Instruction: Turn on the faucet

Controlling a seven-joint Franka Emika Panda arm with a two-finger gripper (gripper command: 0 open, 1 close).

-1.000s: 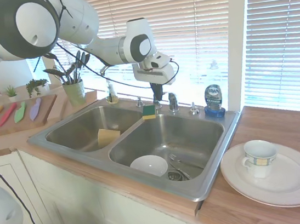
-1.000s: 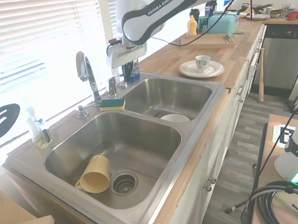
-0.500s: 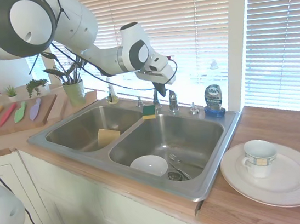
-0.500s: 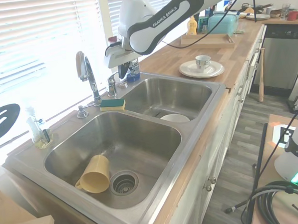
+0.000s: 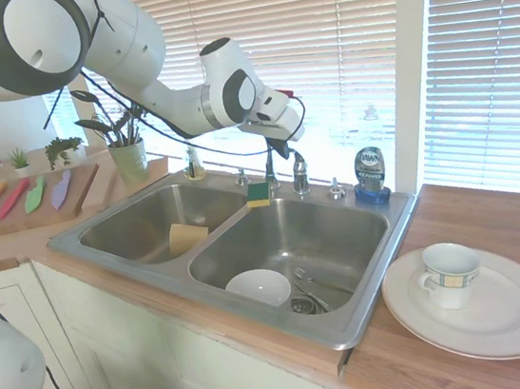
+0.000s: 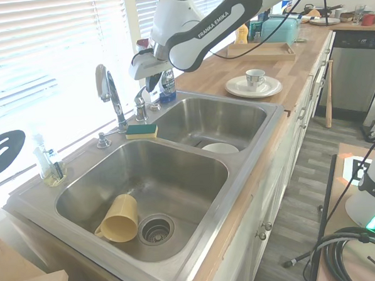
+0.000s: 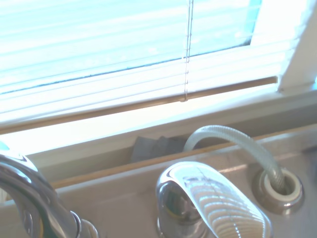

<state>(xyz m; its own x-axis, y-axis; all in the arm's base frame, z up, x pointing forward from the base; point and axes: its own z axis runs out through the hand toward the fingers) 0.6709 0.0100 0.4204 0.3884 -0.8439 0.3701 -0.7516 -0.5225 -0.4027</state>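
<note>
**A:** Where's the stainless double sink on the wooden worktop, and its thin chrome gooseneck faucet?

**B:** On the back ledge; its small chrome lever handle sits just below the jaws of the gripper (closed together).

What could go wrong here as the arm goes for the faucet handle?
The gripper hangs tilted just above the small chrome lever handle, so it may glance off the rounded top. The blue dish-soap bottle stands close behind and could be knocked over. The gooseneck spout rises right beside, so a sideways move might hit it.
</note>
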